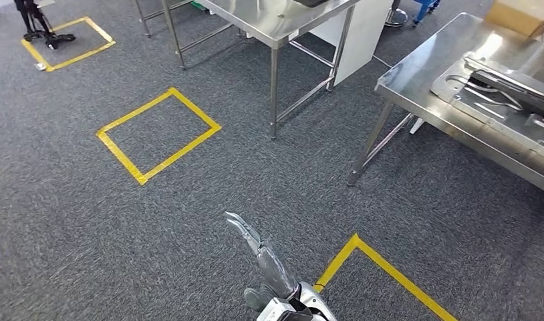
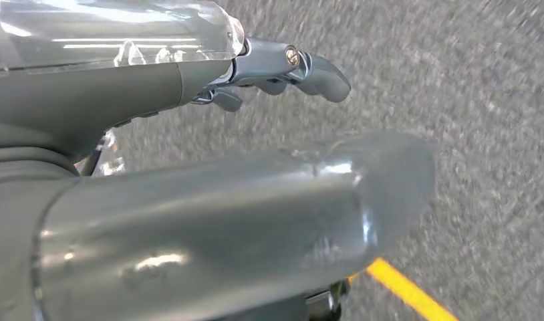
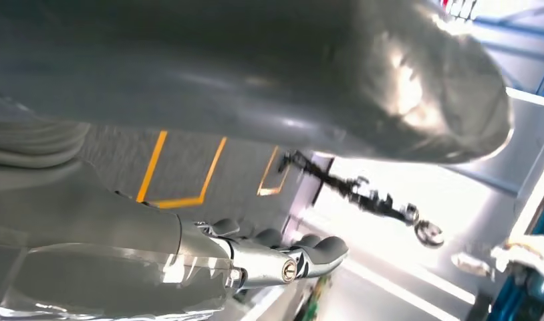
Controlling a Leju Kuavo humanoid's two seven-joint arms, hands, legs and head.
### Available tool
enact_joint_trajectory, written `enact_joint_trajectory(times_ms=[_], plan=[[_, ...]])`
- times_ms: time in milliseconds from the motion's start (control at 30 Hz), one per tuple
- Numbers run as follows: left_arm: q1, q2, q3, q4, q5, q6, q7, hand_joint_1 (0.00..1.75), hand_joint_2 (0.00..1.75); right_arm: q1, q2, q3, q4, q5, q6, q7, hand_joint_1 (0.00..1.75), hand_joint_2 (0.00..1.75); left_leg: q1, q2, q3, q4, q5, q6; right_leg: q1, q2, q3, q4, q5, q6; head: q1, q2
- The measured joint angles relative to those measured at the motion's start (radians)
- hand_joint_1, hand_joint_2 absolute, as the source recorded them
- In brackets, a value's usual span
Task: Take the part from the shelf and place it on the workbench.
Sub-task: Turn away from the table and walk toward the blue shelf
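My right hand (image 1: 266,261) reaches forward low over the grey carpet, its fingers (image 1: 242,231) stretched out and apart with nothing in them; the right wrist view shows the same bare hand (image 3: 189,254). In the left wrist view my left hand (image 2: 189,87) hangs over blurred carpet, fingers (image 2: 303,67) extended and thumb (image 2: 256,214) apart, holding nothing. At the right stands a steel workbench (image 1: 416,93) carrying flat stamped metal parts (image 1: 496,90).
A second steel table (image 1: 276,27) stands at the back centre, with a white panel (image 1: 359,33) beside it. Yellow tape squares (image 1: 159,134) mark the carpet, and one corner (image 1: 356,241) lies just right of my hand. A black tripod (image 1: 39,23) stands far left. A cardboard box (image 1: 523,13) sits on the workbench.
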Motion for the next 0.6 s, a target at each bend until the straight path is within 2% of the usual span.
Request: enact_joint_trajectory(times_ms=[33, 67, 100, 133, 200, 233, 267, 300, 333, 367, 433, 467, 500, 533, 567, 600], plan=[[0.002, 0.000, 0.000, 0.000, 0.001, 0.000, 0.000, 0.00, 0.00, 0.001, -0.002, 0.001, 0.001, 0.000, 0.004, 0.000, 0.00, 0.00, -0.001, -0.010, -0.002, 0.001, 0.000, 0.000, 0.000, 0.003, -0.021, 0.040, -0.010, 0.000, 0.000, 0.000], [0.004, 0.000, 0.000, 0.000, 0.001, 0.000, 0.001, 0.00, 0.00, 0.001, -0.003, 0.003, 0.002, 0.001, 0.007, 0.000, 0.00, 0.00, -0.001, -0.020, -0.002, 0.002, 0.001, 0.000, 0.000, 0.004, -0.027, 0.050, -0.002, -0.001, 0.000, 0.000], [0.005, 0.000, 0.000, 0.000, 0.001, 0.001, 0.001, 0.00, 0.00, 0.001, -0.004, 0.005, 0.002, 0.001, 0.009, 0.000, 0.00, 0.00, -0.001, -0.030, -0.003, 0.003, 0.001, 0.000, 0.000, 0.006, -0.017, 0.028, 0.020, -0.003, 0.000, 0.000], [0.006, 0.000, 0.000, 0.000, 0.001, 0.001, 0.001, 0.00, 0.00, 0.000, -0.005, 0.007, 0.003, 0.001, 0.011, 0.000, 0.00, 0.00, -0.001, -0.042, -0.002, 0.005, 0.001, -0.001, 0.000, 0.011, 0.006, -0.021, 0.054, -0.006, 0.000, 0.000], [0.006, 0.000, 0.000, 0.000, 0.002, 0.003, 0.002, 0.00, 0.00, 0.000, -0.006, 0.009, 0.003, 0.000, 0.015, 0.000, 0.00, 0.00, -0.002, -0.067, -0.004, 0.011, 0.000, -0.004, -0.001, 0.049, 0.067, -0.154, 0.119, -0.017, 0.000, 0.000], [0.005, 0.000, 0.000, 0.000, 0.002, 0.004, 0.002, 0.00, 0.00, -0.001, -0.006, 0.010, 0.003, -0.001, 0.018, -0.001, 0.00, 0.00, -0.002, -0.079, -0.006, 0.013, 0.001, -0.009, -0.001, 0.067, 0.088, -0.202, 0.136, -0.021, 0.000, 0.000], [0.005, -0.001, 0.000, 0.000, 0.002, 0.006, 0.002, 0.00, 0.00, 0.000, -0.007, 0.011, 0.003, -0.002, 0.020, -0.003, 0.00, 0.00, -0.001, -0.089, -0.010, 0.014, 0.002, -0.015, 0.001, 0.079, 0.098, -0.227, 0.140, -0.023, 0.000, 0.000], [0.005, -0.001, 0.000, 0.000, 0.002, 0.008, 0.002, 0.00, 0.00, 0.000, -0.008, 0.012, 0.003, -0.003, 0.021, -0.005, 0.00, 0.00, 0.001, -0.099, -0.014, 0.013, 0.005, -0.023, 0.002, 0.080, 0.100, -0.233, 0.138, -0.026, 0.000, 0.000], [0.007, -0.001, 0.000, 0.000, 0.002, 0.010, 0.003, 0.00, 0.00, 0.000, -0.008, 0.013, 0.003, -0.004, 0.022, -0.007, 0.00, 0.00, 0.002, -0.109, -0.017, 0.010, 0.008, -0.031, 0.002, 0.070, 0.101, -0.237, 0.141, -0.029, 0.000, 0.000], [0.009, -0.001, 0.000, 0.000, 0.002, 0.011, 0.003, 0.00, 0.00, -0.001, -0.008, 0.013, 0.002, -0.004, 0.023, -0.008, 0.00, 0.00, 0.002, -0.104, -0.020, 0.012, 0.007, -0.036, 0.001, 0.058, 0.104, -0.243, 0.145, -0.034, 0.000, 0.000], [0.009, 0.000, 0.000, 0.000, 0.002, 0.013, 0.003, 0.00, 0.00, -0.002, -0.007, 0.014, 0.002, -0.005, 0.023, -0.009, 0.00, 0.00, -0.001, -0.058, -0.041, 0.057, -0.022, -0.044, -0.004, 0.032, 0.110, -0.256, 0.152, -0.047, -0.005, 0.000], [0.007, 0.000, 0.000, 0.000, 0.002, 0.014, 0.003, 0.00, 0.00, -0.001, -0.007, 0.014, 0.001, -0.005, 0.023, -0.009, 0.00, 0.00, 0.000, -0.027, -0.065, 0.110, -0.052, -0.046, -0.003, 0.017, 0.112, -0.259, 0.152, -0.051, -0.007, 0.000], [0.006, 0.000, 0.000, 0.000, 0.002, 0.014, 0.003, 0.00, 0.00, 0.000, -0.008, 0.015, 0.001, -0.005, 0.023, -0.009, 0.00, 0.00, 0.001, -0.007, -0.097, 0.176, -0.085, -0.050, -0.002, 0.002, 0.112, -0.260, 0.152, -0.054, -0.010, 0.000], [0.005, 0.000, 0.000, 0.000, 0.002, 0.014, 0.003, 0.00, 0.00, 0.002, -0.008, 0.015, 0.000, -0.006, 0.023, -0.009, 0.00, 0.00, 0.004, 0.002, -0.126, 0.240, -0.112, -0.054, -0.001, -0.013, 0.112, -0.259, 0.151, -0.055, -0.011, 0.000], [0.006, 0.000, 0.000, 0.000, 0.002, 0.014, 0.003, 0.00, 0.00, 0.003, -0.009, 0.015, 0.000, -0.006, 0.023, -0.009, 0.00, 0.00, 0.006, 0.006, -0.145, 0.281, -0.122, -0.057, 0.000, -0.027, 0.112, -0.259, 0.149, -0.055, -0.011, 0.000], [0.007, 0.000, 0.000, 0.000, 0.002, 0.014, 0.003, 0.00, 0.00, 0.003, -0.009, 0.015, 0.000, -0.006, 0.023, -0.009, 0.00, 0.00, 0.008, 0.010, -0.144, 0.284, -0.114, -0.060, 0.000, -0.040, 0.113, -0.258, 0.148, -0.054, -0.011, 0.000]])
